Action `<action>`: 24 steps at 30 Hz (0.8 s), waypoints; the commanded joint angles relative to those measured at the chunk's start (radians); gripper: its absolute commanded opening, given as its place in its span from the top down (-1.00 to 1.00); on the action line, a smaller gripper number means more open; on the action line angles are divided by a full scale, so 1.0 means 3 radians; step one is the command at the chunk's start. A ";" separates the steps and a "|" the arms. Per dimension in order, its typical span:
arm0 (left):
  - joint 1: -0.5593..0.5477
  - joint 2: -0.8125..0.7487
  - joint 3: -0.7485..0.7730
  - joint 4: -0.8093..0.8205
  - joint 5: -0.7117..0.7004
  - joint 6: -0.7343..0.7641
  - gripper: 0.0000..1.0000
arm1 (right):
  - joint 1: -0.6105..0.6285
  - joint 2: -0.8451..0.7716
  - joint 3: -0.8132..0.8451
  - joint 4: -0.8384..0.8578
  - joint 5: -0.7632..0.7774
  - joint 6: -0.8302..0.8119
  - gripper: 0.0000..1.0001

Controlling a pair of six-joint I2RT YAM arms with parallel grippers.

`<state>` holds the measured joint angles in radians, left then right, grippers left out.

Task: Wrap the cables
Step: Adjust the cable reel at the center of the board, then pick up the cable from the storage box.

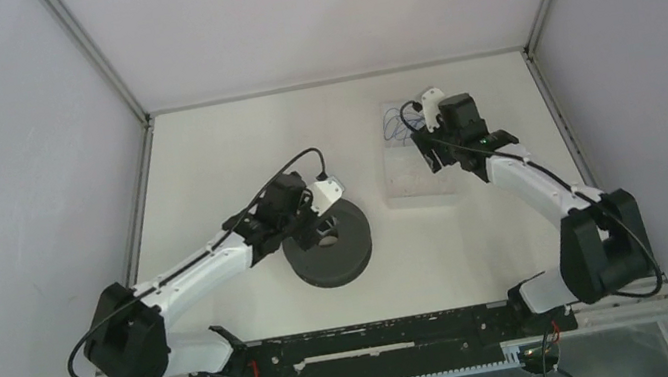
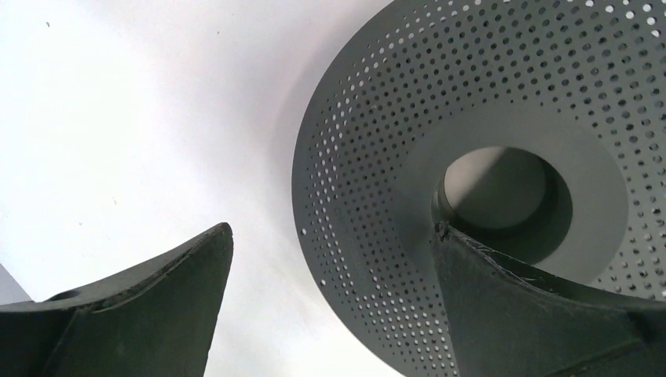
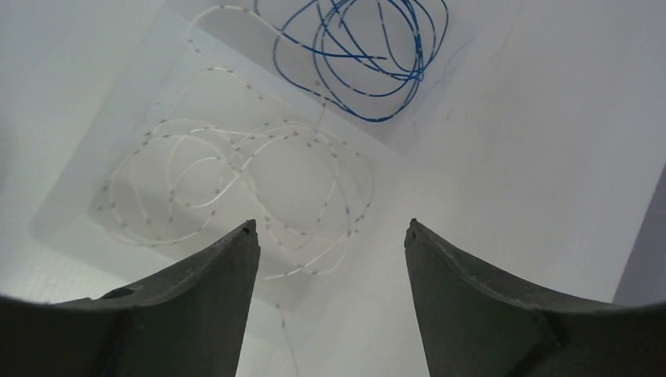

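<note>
Spread across mid-frame: pale surface. At centre, black perforated spool, left hand gaping wide over it, empty. Upper right, white tray holding loosely looped cables (blue wire just beyond); right hand parted above, gripping nothing.

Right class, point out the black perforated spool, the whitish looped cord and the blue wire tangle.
black perforated spool (image 2: 353, 181): left wrist view, its holed flange.
whitish looped cord (image 3: 243, 153): right wrist view, where loops cross.
blue wire tangle (image 3: 345, 55): right wrist view, crossing strands.
</note>
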<state>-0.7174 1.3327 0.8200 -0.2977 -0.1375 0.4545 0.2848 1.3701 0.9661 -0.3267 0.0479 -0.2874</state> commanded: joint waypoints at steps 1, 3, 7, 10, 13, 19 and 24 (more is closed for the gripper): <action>0.0058 -0.0329 -0.0112 0.0018 0.0146 0.0085 -0.99 | 0.0063 0.0292 0.0257 -0.0004 0.0430 -0.0177 -0.45; 0.0060 -0.0406 -0.0120 -0.0027 0.0218 0.0094 -1.00 | 0.0068 0.0388 0.0261 -0.0011 0.0540 -0.0222 -0.38; 0.0095 -0.0576 -0.0109 -0.0073 0.0375 0.0108 -1.00 | 0.0071 0.0552 0.0263 -0.0017 0.0660 -0.0332 -0.28; 0.0173 -0.0711 -0.0072 -0.0093 0.0541 0.0071 -1.00 | 0.0087 0.0643 0.0263 -0.0015 0.0675 -0.0361 -0.18; 0.0251 -0.0857 -0.0031 -0.0111 0.0628 0.0019 -1.00 | 0.0134 0.0737 0.0265 0.0029 0.0750 -0.0424 -0.05; 0.0342 -0.0997 -0.0016 -0.0112 0.0622 0.0000 -1.00 | 0.0257 0.0867 0.0263 0.0125 0.0931 -0.0520 0.20; 0.0393 -0.1045 -0.0025 -0.0102 0.0629 -0.0005 -1.00 | 0.0272 0.0979 0.0361 0.0111 0.1042 -0.0567 0.49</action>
<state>-0.6136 1.0485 0.7986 -0.3412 0.0315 0.4610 0.3611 1.6482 1.0122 -0.3275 0.3054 -0.4305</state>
